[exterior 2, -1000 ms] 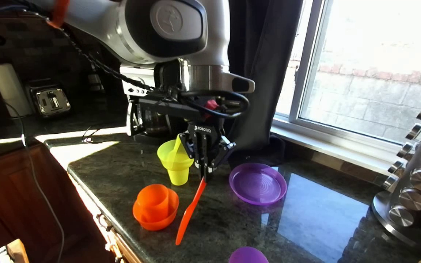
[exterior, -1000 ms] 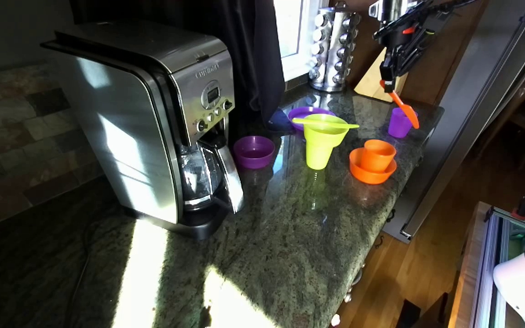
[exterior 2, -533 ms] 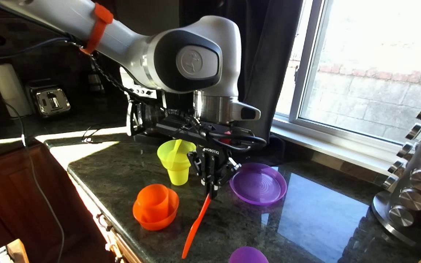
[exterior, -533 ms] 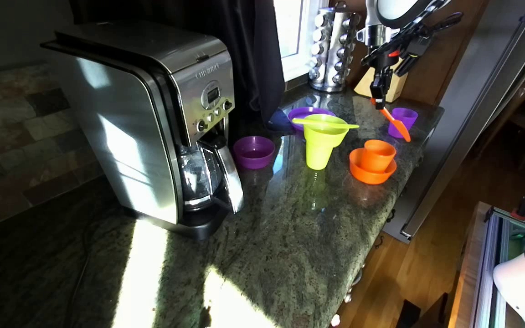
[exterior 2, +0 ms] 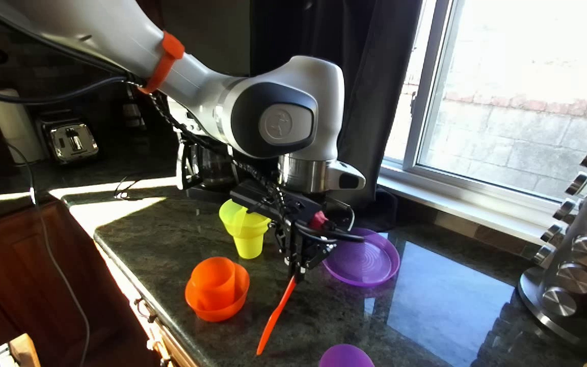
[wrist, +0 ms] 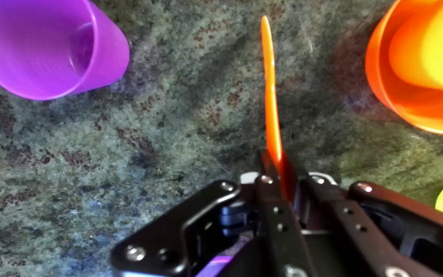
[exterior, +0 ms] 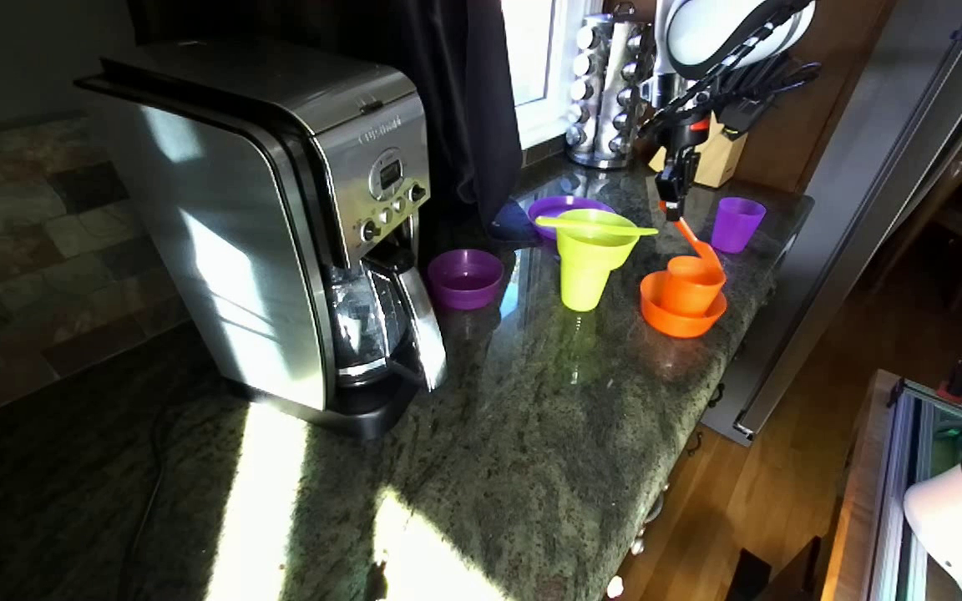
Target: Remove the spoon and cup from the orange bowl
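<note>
Okay, we saw the gripper [wrist: 282, 166] pinched narrow on the orange spoon [wrist: 270, 92], near one end, the rest slanting down over the counter [exterior 2: 161, 239]. We couldn't tell if the spoon's low tip touched it. The spoon was outside the orange bowl [exterior 2: 222, 314], apart but near in an exterior view. We had the orange cup [exterior 2: 213, 278] sitting inside that bowl, mouth up. In the wrist view, the spoon showed between the bowl and the purple cup [wrist: 52, 50]. We also noted a yellow-green funnel piece [exterior: 585, 275] and a purple dish [exterior 2: 362, 262].
</note>
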{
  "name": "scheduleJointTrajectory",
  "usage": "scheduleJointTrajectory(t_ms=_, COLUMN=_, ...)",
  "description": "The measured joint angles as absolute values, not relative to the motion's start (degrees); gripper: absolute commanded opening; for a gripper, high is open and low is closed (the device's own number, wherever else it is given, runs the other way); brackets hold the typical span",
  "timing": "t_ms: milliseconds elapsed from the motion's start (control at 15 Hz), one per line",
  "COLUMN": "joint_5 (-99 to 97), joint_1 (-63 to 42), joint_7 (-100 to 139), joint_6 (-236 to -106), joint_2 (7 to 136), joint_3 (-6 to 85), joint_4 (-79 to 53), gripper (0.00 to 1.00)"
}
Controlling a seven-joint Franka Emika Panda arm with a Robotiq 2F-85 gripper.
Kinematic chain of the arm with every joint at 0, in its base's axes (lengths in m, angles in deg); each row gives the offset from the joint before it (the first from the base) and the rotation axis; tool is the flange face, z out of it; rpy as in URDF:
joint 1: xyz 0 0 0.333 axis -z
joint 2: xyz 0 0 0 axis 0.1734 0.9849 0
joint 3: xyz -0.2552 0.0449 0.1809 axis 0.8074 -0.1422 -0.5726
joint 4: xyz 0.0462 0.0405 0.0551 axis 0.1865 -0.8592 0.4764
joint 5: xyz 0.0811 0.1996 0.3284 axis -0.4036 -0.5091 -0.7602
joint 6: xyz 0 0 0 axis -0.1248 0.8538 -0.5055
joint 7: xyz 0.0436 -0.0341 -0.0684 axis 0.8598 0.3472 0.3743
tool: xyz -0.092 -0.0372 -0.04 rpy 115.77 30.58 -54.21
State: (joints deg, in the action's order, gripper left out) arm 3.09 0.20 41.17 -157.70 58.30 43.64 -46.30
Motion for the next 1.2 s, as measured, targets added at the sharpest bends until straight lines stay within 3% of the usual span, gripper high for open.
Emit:
scheduleJointTrajectory(t_ms=400, joint_5=0.1, joint_1=0.23, joint_7=39.84, joint_6=-161.95, joint_2=60.9, joint_3=43.64, joint_4=-45.47, gripper=0.03)
scheduleJointTrajectory(t_ms=467, joint_5=0.0, joint_1=0.24, joint_7=39.66, joint_6=-162.55, joint_2=61.19, joint_3=43.64, joint_4=-45.35, gripper=0.11)
scheduleJointTrajectory(t_ms=533, joint_5=-0.04, joint_1=0.24, joint_7=39.48, joint_6=-163.12, joint_2=61.43, joint_3=43.64, joint_4=-45.28, gripper=0.36)
scheduleJointTrajectory(t_ms=667, joint_5=-0.04, joint_1=0.26, joint_7=39.22, joint_6=-164.13, joint_2=61.85, joint_3=43.64, joint_4=-45.21, gripper=0.39)
scheduleJointTrajectory(t_ms=1200, joint_5=-0.04, joint_1=0.43, joint_7=38.64, joint_6=-165.33, joint_2=62.75, joint_3=43.64, joint_4=-45.13, gripper=0.98)
